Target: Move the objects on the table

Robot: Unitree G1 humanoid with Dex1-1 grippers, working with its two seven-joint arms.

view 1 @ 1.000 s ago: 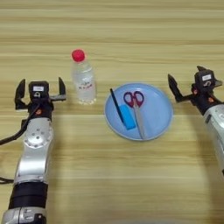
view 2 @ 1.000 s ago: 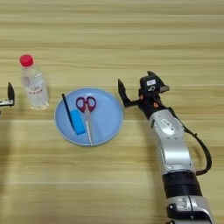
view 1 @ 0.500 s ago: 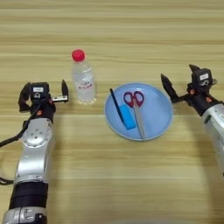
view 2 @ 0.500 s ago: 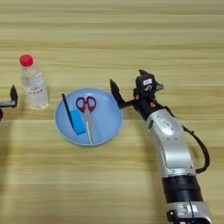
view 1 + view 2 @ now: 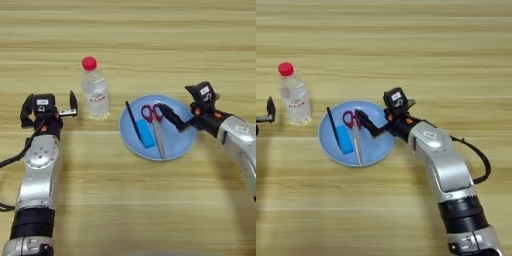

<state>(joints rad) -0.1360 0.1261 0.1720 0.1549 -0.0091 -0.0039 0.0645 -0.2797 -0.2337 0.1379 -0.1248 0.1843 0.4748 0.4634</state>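
Here the blue plate [image 5: 176, 147] holds scissors [image 5: 155, 122], block [image 5: 146, 134], stick [image 5: 133, 121]; both pincers released.

Light-brown wooden table [image 5: 150, 45] — horizontal plank grain, evenly lit.

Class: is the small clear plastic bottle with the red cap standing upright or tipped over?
Upright: the bottle stands on its base, cap on top.

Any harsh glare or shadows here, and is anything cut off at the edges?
Left eye view: even light, no harsh glare on the table, shadows faint. Right eye view: the left gripper is cut by the left edge; plate and bottle show whole.
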